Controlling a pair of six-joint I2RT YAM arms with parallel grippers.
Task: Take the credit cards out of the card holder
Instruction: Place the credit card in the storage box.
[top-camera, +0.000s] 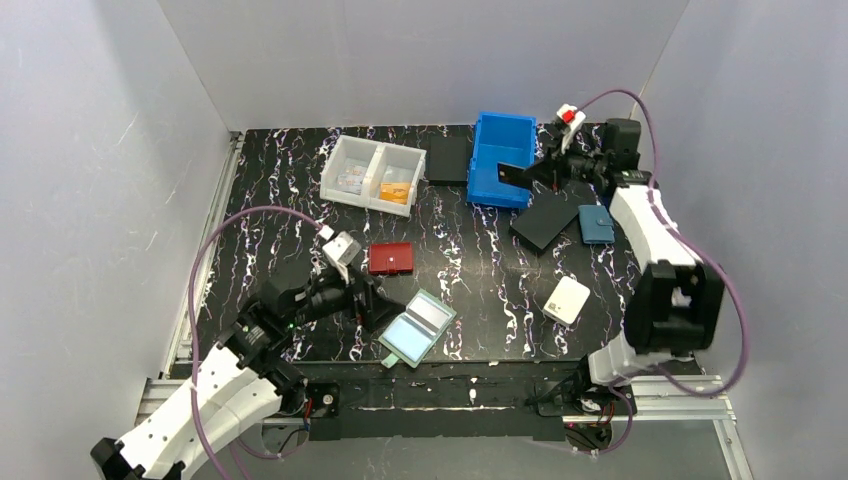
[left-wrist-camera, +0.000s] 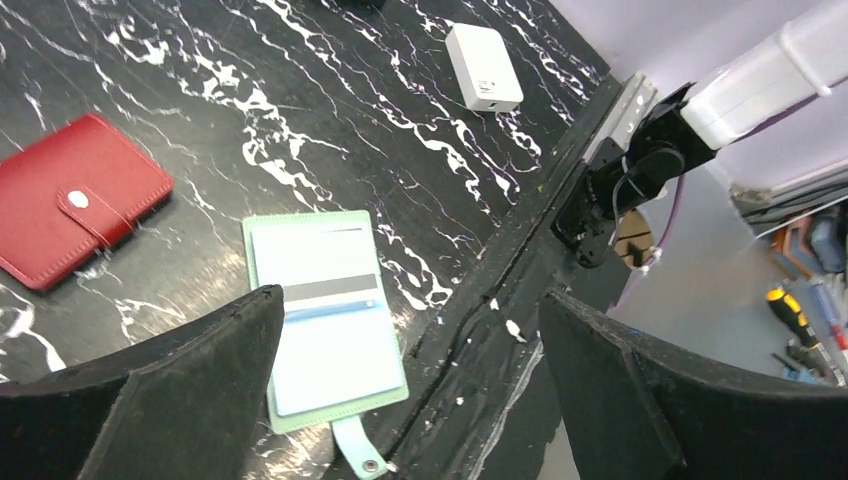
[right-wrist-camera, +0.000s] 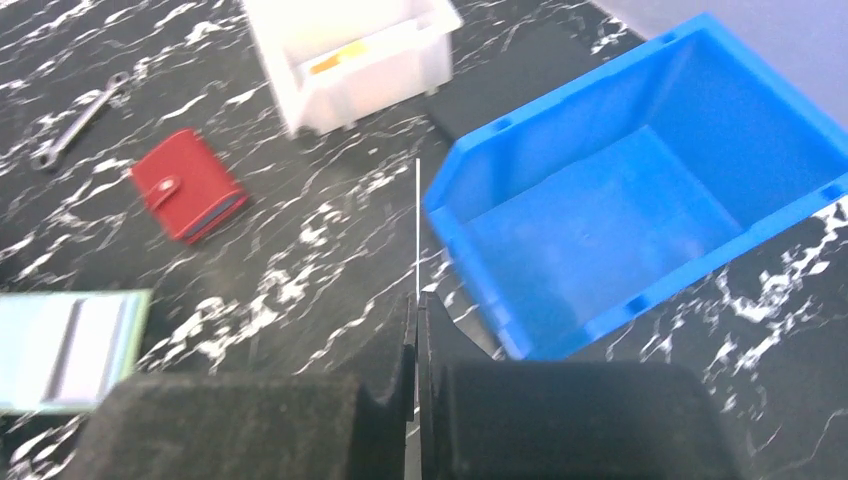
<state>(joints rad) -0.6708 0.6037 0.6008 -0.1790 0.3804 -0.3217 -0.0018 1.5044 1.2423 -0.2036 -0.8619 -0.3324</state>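
The black marbled table (top-camera: 470, 260) is taken in first, then the blue bin (top-camera: 497, 195) at the far right and the white divided tray (top-camera: 378, 168) beside it. And here is the action. The right arm is stretched out to the blue bin, and the right gripper (top-camera: 533, 177) is pressed together on a black card (top-camera: 514, 178). From the right wrist the card is seen only edge-on, as a thin line rising from between the closed fingers. It is held at the bin's near rim, and whether it is already over the opening cannot be told.

At the near edge, the card holder (left-wrist-camera: 305, 220) is laid open and flat on the table, its snap tab (left-wrist-camera: 355, 450) pointed at the table's edge. A light blue card (left-wrist-camera: 325, 330) with a dark stripe is seen lying in it. The left gripper (left-wrist-camera: 408, 300) is hung just above, spread wide, with nothing between its fingers. The red wallet (top-camera: 390, 258) and the white box (top-camera: 567, 299) are left lying apart from all this.

So the step in hand is judged to be the putting away of one card, with at least one more to be drawn. The black card would probably need to be carried fully over the bin before the grip is let go. Then the left fingers would need to be lowered onto the light blue card's exposed edge. The holder may have to be kept from sliding while the card is pulled out.
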